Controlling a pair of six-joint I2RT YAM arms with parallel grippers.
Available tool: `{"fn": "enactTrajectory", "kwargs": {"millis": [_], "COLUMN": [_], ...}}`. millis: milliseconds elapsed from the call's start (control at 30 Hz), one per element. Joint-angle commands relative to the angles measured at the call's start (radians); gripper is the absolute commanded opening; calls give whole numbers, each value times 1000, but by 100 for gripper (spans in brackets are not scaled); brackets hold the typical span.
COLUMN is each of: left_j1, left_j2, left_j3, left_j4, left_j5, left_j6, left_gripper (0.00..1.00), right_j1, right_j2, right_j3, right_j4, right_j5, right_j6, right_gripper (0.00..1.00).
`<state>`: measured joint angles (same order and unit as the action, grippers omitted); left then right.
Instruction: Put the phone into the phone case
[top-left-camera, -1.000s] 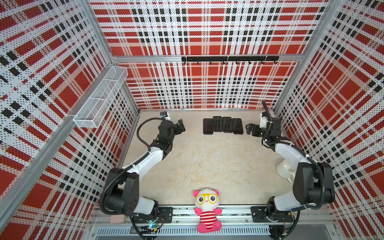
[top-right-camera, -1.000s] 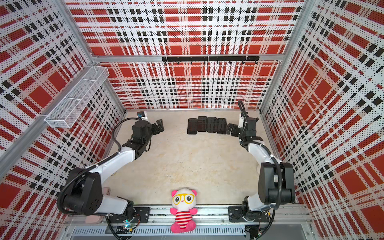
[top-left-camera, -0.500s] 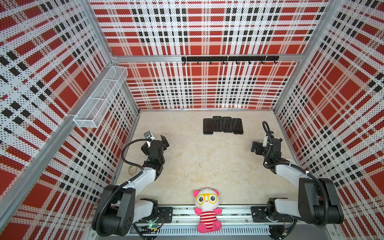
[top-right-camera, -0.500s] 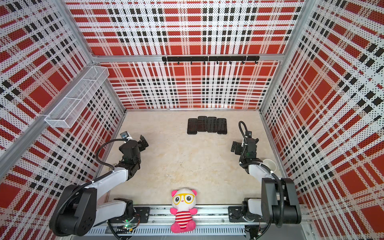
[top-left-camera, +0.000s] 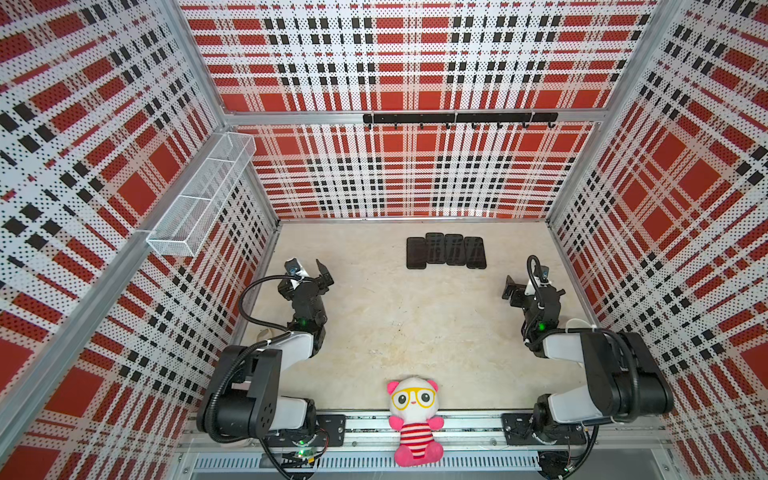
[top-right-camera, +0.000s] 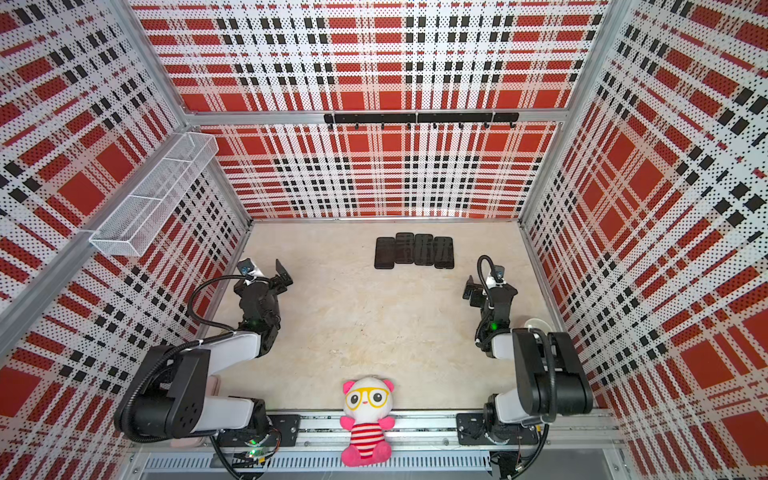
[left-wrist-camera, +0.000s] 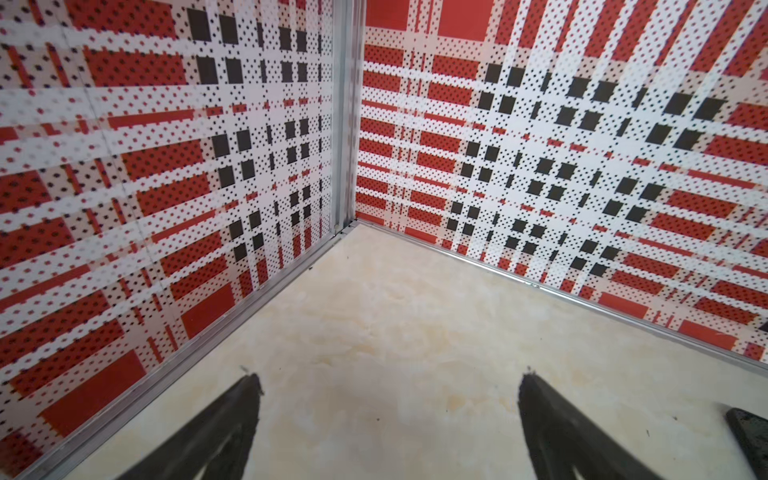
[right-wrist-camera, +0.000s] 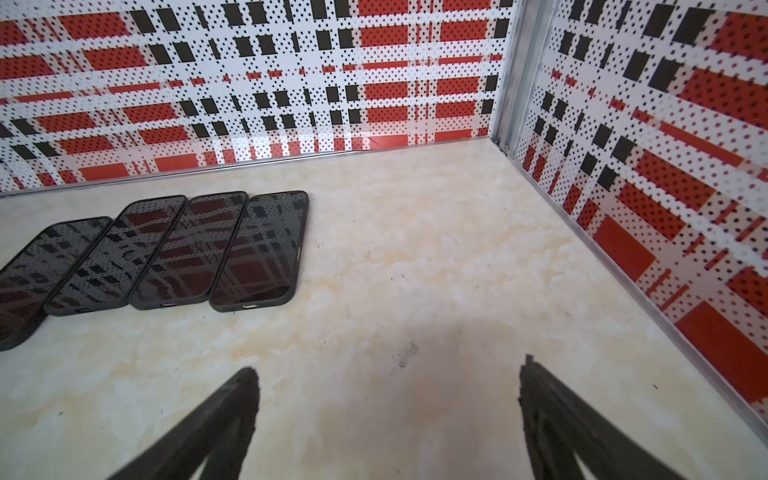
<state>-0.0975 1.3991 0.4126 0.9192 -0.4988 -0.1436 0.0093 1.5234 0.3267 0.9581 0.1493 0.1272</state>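
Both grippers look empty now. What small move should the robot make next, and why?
Probably ease the right gripper a little back from the four phones rather than reach for them. It and the left gripper stand open and empty, and the phones lie flat side by side, each seemingly already in a dark case; no loose phone or empty case shows.

L tool (left-wrist-camera: 387, 378) | R tool (right-wrist-camera: 388, 368) | both pulled back fr. rear

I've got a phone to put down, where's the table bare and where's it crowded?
Bare: the middle of the table, between left gripper and right gripper, from the phones forward to the plush toy; also the back left corner. Crowded: the four phones in a row by the back wall.
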Motion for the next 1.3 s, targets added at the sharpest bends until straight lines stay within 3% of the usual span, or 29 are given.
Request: {"fn": "enactTrajectory", "kwargs": {"millis": [0,400,533,700,767,833,900,1267], "left_j1": [7,27,49,59,34,43,45,45], "left_j2": [29,-146,-58,70,153,131,192,182], "left_j3": [24,-179,-193,-147,-161,-192,-218,-218], "left_j4": [81,109,239,257,407,382,540,521], "left_j5": [56,63,51,32,17,36,43,43], "left_j6": [53,53,64,60,102,81,96,91], "left_gripper": [98,98,98,98,98,98,98,98], "right_j1": [31,31,32,31,31,32,31,32], "right_j2": [49,47,47,46,47,46,46,47], "right_j3": [-38,-37,-37,-35,-37,-36,-36,-36], "right_j4": [202,197,197,197,196,196,196,196], "right_j5": [15,8,7,8,9,8,9,8], "right_j6": [-62,-59,-58,-60,-59,-59,-59,-58], "right_gripper": [100,100,100,100,100,100,100,100]}}
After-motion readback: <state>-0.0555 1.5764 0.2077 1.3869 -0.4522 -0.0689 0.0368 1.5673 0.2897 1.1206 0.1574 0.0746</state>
